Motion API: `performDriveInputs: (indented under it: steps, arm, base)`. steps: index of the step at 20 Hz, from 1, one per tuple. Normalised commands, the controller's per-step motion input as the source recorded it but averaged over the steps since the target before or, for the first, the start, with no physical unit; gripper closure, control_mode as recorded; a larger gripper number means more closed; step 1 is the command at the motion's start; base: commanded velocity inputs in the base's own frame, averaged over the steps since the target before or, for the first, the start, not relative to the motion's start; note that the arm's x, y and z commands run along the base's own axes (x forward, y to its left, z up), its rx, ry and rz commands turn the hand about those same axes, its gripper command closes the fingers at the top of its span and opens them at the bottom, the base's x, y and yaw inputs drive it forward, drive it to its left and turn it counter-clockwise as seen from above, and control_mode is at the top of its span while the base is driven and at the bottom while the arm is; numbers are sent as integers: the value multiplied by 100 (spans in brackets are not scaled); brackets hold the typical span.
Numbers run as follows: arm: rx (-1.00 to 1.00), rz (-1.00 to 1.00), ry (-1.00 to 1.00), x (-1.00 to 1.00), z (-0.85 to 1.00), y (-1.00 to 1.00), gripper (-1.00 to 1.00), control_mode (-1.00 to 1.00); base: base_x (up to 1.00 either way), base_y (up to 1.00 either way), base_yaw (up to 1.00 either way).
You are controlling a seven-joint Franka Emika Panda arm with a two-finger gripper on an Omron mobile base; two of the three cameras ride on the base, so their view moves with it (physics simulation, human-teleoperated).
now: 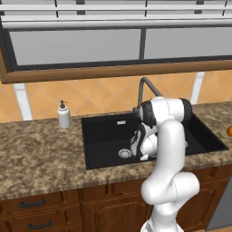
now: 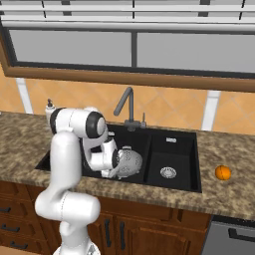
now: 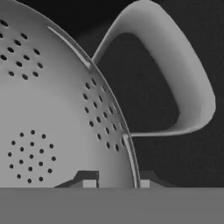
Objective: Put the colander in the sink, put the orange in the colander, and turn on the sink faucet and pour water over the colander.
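Observation:
The grey perforated colander [image 2: 132,160] lies tilted low in the left basin of the black sink [image 2: 172,149]. My gripper [image 2: 118,168] is at its near rim. In the hand view the colander [image 3: 48,113] is close up, with its looped handle [image 3: 192,83] to the right. My gripper [image 3: 117,183] straddles the thin rim, one fingertip [image 3: 89,183] inside the bowl and one outside, and a small gap shows beside the rim. The orange [image 2: 222,173] rests on the counter right of the sink, also seen as the orange [image 1: 230,131]. The sink faucet [image 2: 127,106] stands behind the basins with no water falling.
A white soap dispenser [image 1: 63,115] stands on the granite counter [image 1: 41,149] left of the sink. A round silver drain [image 2: 168,173] sits in the right basin. A window frame runs above the tiled wall. Wooden cabinet fronts are below the counter.

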Motion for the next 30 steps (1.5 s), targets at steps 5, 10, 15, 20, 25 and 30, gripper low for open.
performDriveInputs:
  steps: [5,10,15,20,25,30]
  arm:
    - [3,-21,-13,-25,-11,34,-100,-100]
    - [8,-16,-15,-49,76,10,-100,-100]
    - [7,-12,-14,-62,100,22,-100,-100]
    - [3,-8,-7,-33,100,63,-100,-100]
    - [0,-5,-2,-20,100,84,-100,-100]
    - [0,-2,0,-47,100,45,-100,-100]
  base:
    - [0,0,0]
    - [0,0,0]
    - [0,0,0]
    - [0,0,0]
    - [0,0,0]
    - [0,0,0]
